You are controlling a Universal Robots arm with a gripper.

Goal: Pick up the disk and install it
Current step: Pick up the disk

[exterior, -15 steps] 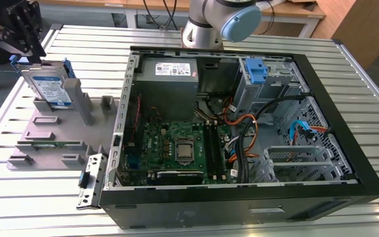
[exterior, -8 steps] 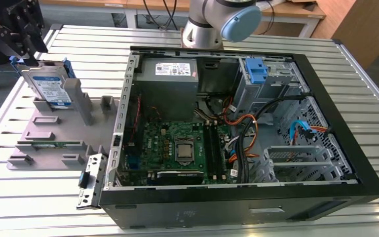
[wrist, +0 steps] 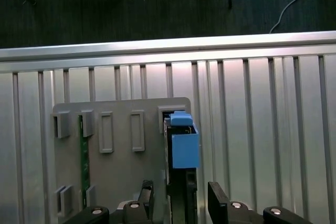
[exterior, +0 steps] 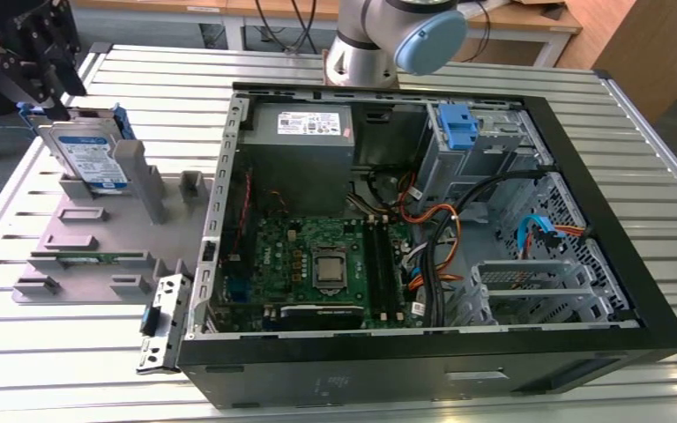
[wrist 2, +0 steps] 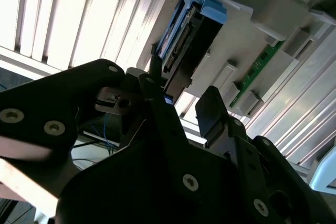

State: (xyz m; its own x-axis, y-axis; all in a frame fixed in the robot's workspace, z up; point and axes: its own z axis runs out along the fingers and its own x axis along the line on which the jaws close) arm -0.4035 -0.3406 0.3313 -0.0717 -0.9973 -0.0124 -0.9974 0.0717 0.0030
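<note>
Bright, even light; glare washes out the ribbed metal surface point(wrist 2: 63, 19) in the second wrist view, where the close end effector point(wrist 2: 181, 95) sits dark.

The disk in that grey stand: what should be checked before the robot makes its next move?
1. Disk upright in the grey stand: ok.
2. Jaws open: ok.
3. Jaws lined up, one each side of the disk, in the first wrist view: ok.
4. Jaws clamped on the disk: not ok, gaps show on both sides.
5. Computer case lying open: ok.
6. Free slot for the disk: cannot tell; a blue bracket sits at the bays.
</note>
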